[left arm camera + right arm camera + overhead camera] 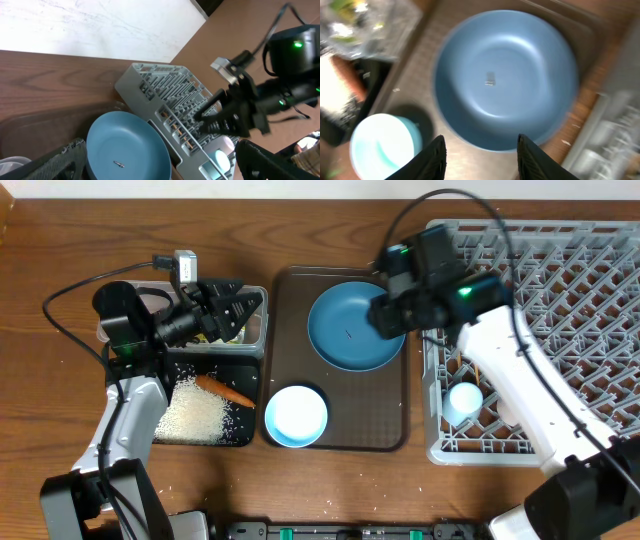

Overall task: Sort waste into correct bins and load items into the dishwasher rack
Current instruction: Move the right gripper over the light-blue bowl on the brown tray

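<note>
"What's it on now?"

"The dishes, I'd say. The right gripper (481, 155) hangs over the near rim of the blue plate (505, 75), jaws partway apart with nothing between them. The plate lies flat on the brown tray (385, 435), the small bowl (296, 416) just beside it."

"So next?"

"Pinch that rim, then stand the plate between the pegs of the rack (570, 290) — awkward, flat as it lies."

"And the left?"

"The left gripper (228, 310) is spread wide and empty above the clear tub (255, 330). Rice (195, 415) and the carrot (224, 391) sit in the black tray (245, 425)."

"Anything hidden?"

"The tub's contents — the arm covers them. There's a speck on the plate I can't name. No chopsticks show."
</note>
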Robot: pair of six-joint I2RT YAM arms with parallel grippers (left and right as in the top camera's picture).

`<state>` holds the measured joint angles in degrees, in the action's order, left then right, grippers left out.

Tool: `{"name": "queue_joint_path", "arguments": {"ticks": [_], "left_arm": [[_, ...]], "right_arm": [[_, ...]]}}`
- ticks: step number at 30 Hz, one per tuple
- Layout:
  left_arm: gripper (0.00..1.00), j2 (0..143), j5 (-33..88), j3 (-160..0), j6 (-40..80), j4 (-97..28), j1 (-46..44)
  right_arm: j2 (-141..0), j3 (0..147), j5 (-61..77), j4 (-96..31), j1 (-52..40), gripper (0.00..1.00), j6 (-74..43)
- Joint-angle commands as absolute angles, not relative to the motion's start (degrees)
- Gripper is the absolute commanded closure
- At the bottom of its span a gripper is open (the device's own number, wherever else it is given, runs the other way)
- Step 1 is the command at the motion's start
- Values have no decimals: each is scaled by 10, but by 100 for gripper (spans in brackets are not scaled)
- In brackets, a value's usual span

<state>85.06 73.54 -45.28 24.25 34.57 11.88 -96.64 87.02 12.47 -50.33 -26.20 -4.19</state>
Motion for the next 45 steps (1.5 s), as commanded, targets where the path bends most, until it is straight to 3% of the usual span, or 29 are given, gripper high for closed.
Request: {"name": "queue_joint_path", "arguments": {"ticks": [1,13,25,45], "left_arm": [[4,841,745,-452,248,348,119],[4,841,745,-452,247,348,119],[4,841,545,-452,212,350,119],[3,841,543,-452,174,401,119]], "right_arm": [[-960,876,142,-498,-301,56,-47],[-960,872,133,-503,-396,57,-46],[-964,872,133,-505,-404,59,-77],[-1098,872,134,-462,-519,55,-76]]}}
